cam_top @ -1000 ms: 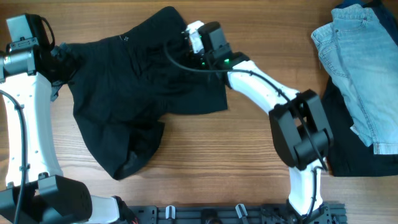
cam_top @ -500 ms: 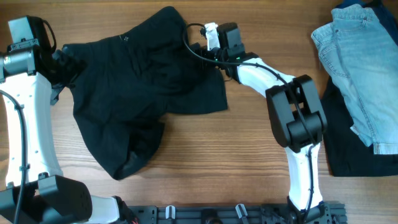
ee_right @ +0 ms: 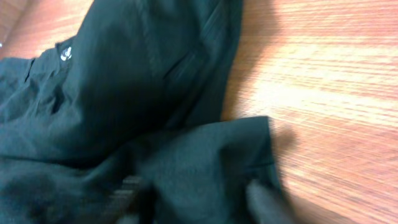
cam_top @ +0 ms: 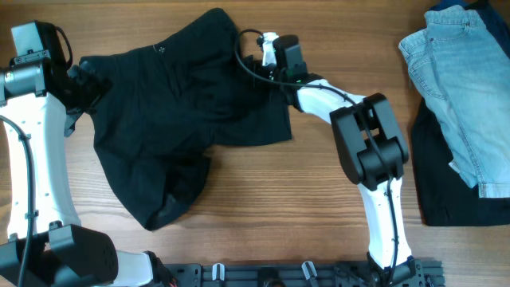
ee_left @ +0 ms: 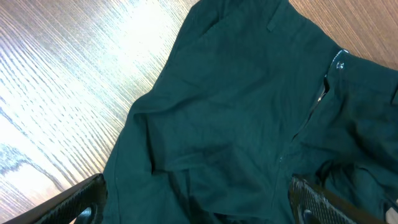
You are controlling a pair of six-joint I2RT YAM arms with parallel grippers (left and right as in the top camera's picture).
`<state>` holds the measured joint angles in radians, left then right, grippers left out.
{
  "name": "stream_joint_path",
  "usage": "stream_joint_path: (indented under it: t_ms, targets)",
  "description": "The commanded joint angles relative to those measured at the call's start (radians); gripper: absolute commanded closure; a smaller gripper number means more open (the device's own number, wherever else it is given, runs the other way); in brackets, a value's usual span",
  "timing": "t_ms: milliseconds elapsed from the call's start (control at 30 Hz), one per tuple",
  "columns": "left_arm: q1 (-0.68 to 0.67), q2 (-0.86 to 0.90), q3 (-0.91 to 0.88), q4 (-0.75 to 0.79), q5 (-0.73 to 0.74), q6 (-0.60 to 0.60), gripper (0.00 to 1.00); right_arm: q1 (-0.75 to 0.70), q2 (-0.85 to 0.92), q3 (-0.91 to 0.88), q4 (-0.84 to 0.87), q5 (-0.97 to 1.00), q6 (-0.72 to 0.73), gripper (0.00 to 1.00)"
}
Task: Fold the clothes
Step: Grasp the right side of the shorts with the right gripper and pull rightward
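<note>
The black shorts [cam_top: 183,104] lie spread and rumpled on the wooden table [cam_top: 279,215], waistband toward the far left. My left gripper [cam_top: 84,80] hovers at their left edge. In the left wrist view it [ee_left: 199,202] stands open, its fingers wide apart over the cloth [ee_left: 236,106]. My right gripper [cam_top: 256,57] is at the shorts' upper right edge. In the blurred right wrist view it [ee_right: 196,199] has a finger on each side of a fold of the black fabric [ee_right: 124,93], by the hem corner. Whether it pinches the fold is unclear.
Light-blue denim jeans [cam_top: 466,80] lie at the far right on top of another larger black garment [cam_top: 446,183]. Bare wood shows between the shorts and that pile and along the near edge.
My right gripper moved down at the shorts' upper right edge, and its fingers have drawn closer together around the fabric. The left arm has barely moved.
</note>
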<state>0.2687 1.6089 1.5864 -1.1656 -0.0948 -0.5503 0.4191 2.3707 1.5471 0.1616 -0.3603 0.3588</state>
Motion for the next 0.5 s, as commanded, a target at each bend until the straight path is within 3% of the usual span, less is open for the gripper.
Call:
stream_joint_path:
  t_ms: [0, 233, 467]
  targets:
    - [0.005, -0.009, -0.003, 0.003, 0.008, 0.019, 0.07, 0.024, 0.030, 0.016, -0.037, 0.028, 0.019, 0.94]
    - [0.005, -0.009, -0.003, 0.017, 0.017, 0.019, 0.07, -0.081, -0.072, 0.153, -0.318, 0.050, 0.004, 0.96]
    - [0.005, -0.009, -0.003, 0.029, 0.042, 0.019, 0.07, -0.211, -0.208, 0.164, -0.463, 0.054, -0.041, 0.96]
